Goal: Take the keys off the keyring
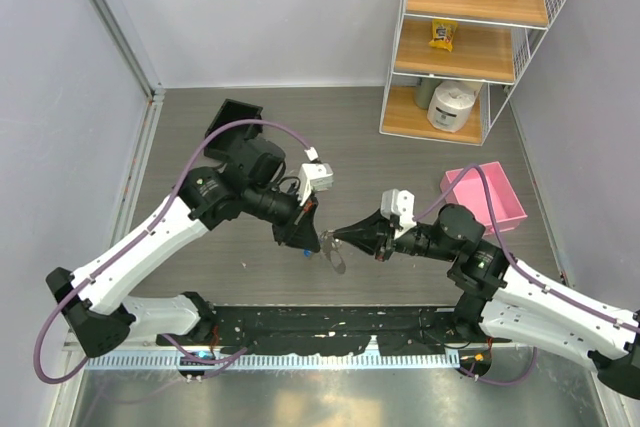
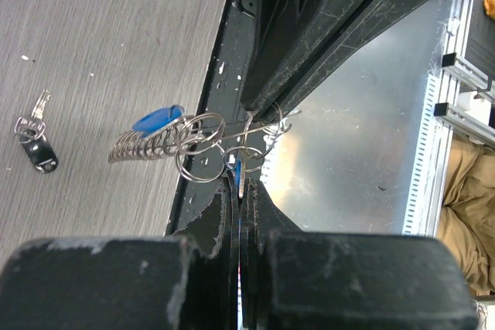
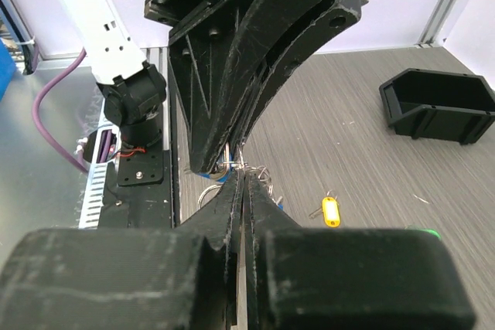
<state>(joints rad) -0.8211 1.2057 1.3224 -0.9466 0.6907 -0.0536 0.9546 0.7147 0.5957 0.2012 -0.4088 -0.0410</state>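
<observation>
Here, near the front middle of the table [image 1: 400, 147], two robot arms meet tip to tip. The left claw [image 2: 237, 179] is pinched shut, its two fingers pressed flat together on a small wire loop of the keyring [image 2: 155, 144], with a sliver of blue showing in the pinch. The right claw [image 2: 263, 110] comes in from the opposite side, also closed tight, nipping the thin wire just above the left one's grip. Between them the keyring hangs in the air, clear of the table: several silvery loops, then a short coiled metal strip sticking out sideways. A blue-headed key [image 2: 158, 120] lies along the top of that coil, attached to it.

Down on the table, a black-headed key [image 2: 40, 156] lies loose with a small ring of its own, well apart from the claws. A yellow-headed key [image 3: 330, 212] lies loose too, on the other side.

Farther out, a black bin [image 1: 232, 119] sits behind the left arm, a pink tray [image 1: 490, 197] beside the right arm, and a wire shelf [image 1: 470, 37] in the far corner.
</observation>
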